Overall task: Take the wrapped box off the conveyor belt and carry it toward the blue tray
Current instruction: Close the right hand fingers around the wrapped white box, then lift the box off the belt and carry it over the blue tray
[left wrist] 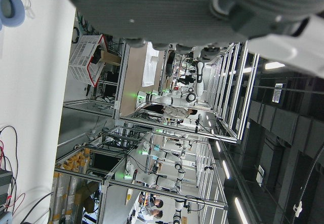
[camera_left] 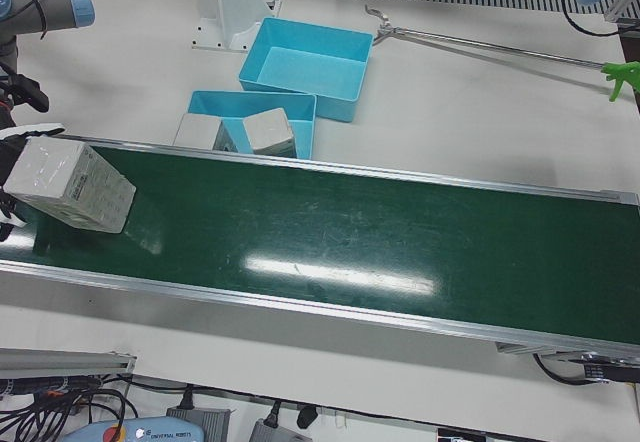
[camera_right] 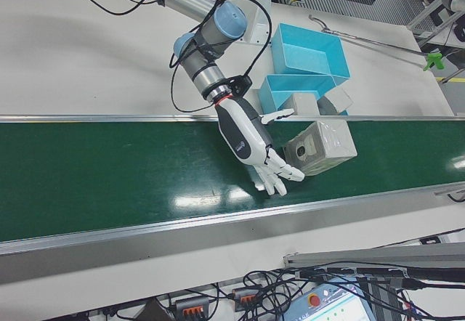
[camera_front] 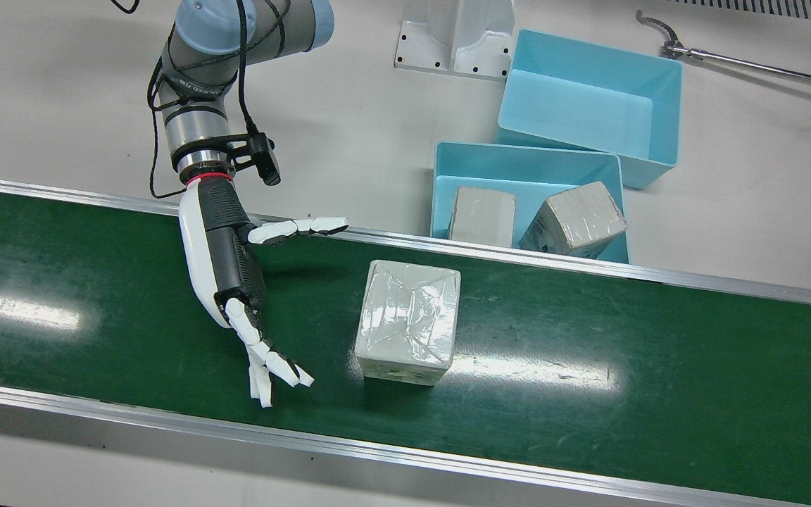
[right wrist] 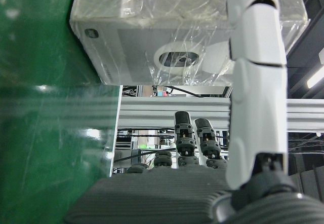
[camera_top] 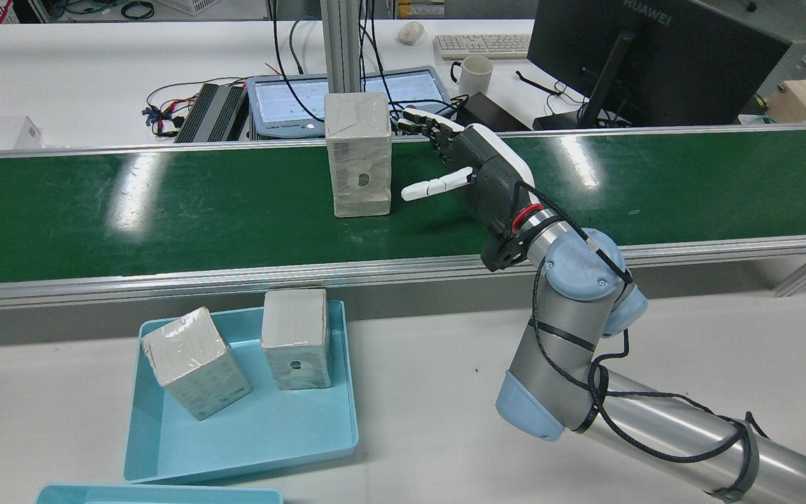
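Note:
The wrapped box (camera_front: 409,320) stands upright on the green conveyor belt (camera_front: 588,366), clear film over grey card; it also shows in the rear view (camera_top: 359,154), the left-front view (camera_left: 70,184) and the right-front view (camera_right: 320,145). My right hand (camera_front: 236,282) is open just beside it, low over the belt, with the palm facing the box, the thumb and fingers (right wrist: 253,57) spread, and a small gap to it. The blue tray (camera_front: 441,183) sits just past the belt's robot-side rail. Of my left hand only the palm's edge (left wrist: 177,11) shows.
Two wrapped boxes (camera_front: 483,215) (camera_front: 574,218) stand in the blue tray. A second, deeper blue bin (camera_front: 588,105) sits behind it. A long reach-grabber tool (camera_front: 729,60) lies on the table at the far side. A monitor (camera_top: 655,56) and cables stand beyond the belt.

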Available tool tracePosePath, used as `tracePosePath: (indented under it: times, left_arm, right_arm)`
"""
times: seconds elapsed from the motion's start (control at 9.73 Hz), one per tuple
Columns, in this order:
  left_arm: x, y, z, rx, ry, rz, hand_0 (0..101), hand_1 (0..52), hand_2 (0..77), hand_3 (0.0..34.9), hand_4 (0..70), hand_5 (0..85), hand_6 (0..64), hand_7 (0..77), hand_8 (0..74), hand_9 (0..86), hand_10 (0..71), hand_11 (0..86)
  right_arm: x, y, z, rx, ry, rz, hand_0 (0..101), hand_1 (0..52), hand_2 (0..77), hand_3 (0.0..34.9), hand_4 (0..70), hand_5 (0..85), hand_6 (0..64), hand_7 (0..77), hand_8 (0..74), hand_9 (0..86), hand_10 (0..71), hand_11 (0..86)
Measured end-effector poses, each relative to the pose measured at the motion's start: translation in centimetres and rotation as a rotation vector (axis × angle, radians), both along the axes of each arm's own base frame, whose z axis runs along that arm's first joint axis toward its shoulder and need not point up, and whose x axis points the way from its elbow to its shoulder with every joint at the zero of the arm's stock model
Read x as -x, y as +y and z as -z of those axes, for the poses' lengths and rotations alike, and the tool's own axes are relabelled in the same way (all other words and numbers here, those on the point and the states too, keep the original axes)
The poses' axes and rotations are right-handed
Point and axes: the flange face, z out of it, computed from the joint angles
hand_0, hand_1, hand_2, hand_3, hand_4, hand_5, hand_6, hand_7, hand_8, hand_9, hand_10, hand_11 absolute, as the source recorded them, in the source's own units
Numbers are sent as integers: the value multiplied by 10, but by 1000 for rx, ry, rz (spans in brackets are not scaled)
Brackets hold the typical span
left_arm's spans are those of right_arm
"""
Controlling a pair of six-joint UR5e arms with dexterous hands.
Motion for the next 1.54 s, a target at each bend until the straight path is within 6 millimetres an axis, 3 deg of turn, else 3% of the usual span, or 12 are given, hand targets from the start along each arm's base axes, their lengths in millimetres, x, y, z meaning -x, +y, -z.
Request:
tracePosePath:
  times: [0.51, 0.62, 0.72, 0.82, 0.92, 1.03, 1.13, 1.23, 1.34, 1.54]
  left_arm:
    - [0, 0, 0, 0, 0, 0, 0, 0, 11, 0, 0, 11, 0, 5, 5, 5, 0, 5]
    - [0, 0, 0, 0, 0, 0, 0, 0, 5, 0, 0, 11, 0, 5, 5, 5, 0, 5]
    - [0, 0, 0, 0, 0, 0, 0, 0, 5, 0, 0, 11, 5, 5, 5, 5, 5, 5]
    - [0, 0, 0, 0, 0, 0, 0, 0, 11, 0, 0, 11, 0, 5, 5, 5, 0, 5]
    - [0, 0, 0, 0, 0, 0, 0, 0, 11, 0, 0, 11, 0, 5, 5, 5, 0, 5]
    - [0, 0, 0, 0, 0, 0, 0, 0, 5, 0, 0, 11, 5, 5, 5, 5, 0, 5]
    - [0, 0, 0, 0, 0, 0, 0, 0, 11, 0, 0, 11, 5, 5, 5, 5, 5, 5]
    - [0, 0, 0, 0, 0, 0, 0, 0, 11, 0, 0, 11, 5, 5, 5, 5, 5, 5]
    - [0, 0, 0, 0, 0, 0, 0, 0, 5, 0, 0, 11, 5, 5, 5, 5, 0, 5]
    - [0, 0, 0, 0, 0, 0, 0, 0, 5, 0, 0, 11, 5, 5, 5, 5, 5, 5]
  right_arm:
    - [13, -12, 26, -12, -11, -22, 497, 164, 93, 0, 125, 115, 65, 180, 27, 33, 0, 11]
    - [15, -15, 29, -11, -9, -25, 504, 185, 114, 0, 125, 115, 65, 180, 27, 33, 0, 11]
    - [18, -17, 30, -9, -6, -28, 551, 245, 175, 0, 147, 202, 76, 202, 44, 65, 0, 11]
    - [20, -19, 29, -4, -1, -29, 551, 245, 175, 0, 147, 202, 136, 273, 93, 125, 0, 11]
    - [21, -20, 28, 1, 5, -30, 613, 229, 229, 0, 278, 300, 224, 349, 256, 284, 93, 11]
    - [21, -21, 26, 5, 9, -31, 613, 185, 267, 0, 311, 305, 224, 349, 256, 284, 164, 11]
    - [19, -20, 29, 3, 5, -31, 613, 185, 267, 0, 311, 305, 256, 355, 322, 355, 218, 49]
    - [13, -17, 38, -8, -9, -35, 613, 185, 267, 0, 311, 305, 256, 355, 322, 355, 218, 49]
    - [1, -10, 56, -26, -30, -39, 545, 93, 344, 0, 338, 316, 295, 365, 376, 365, 382, 256]
    - [-24, 16, 95, -60, -75, -45, 500, 60, 382, 1, 338, 327, 316, 371, 415, 376, 453, 278]
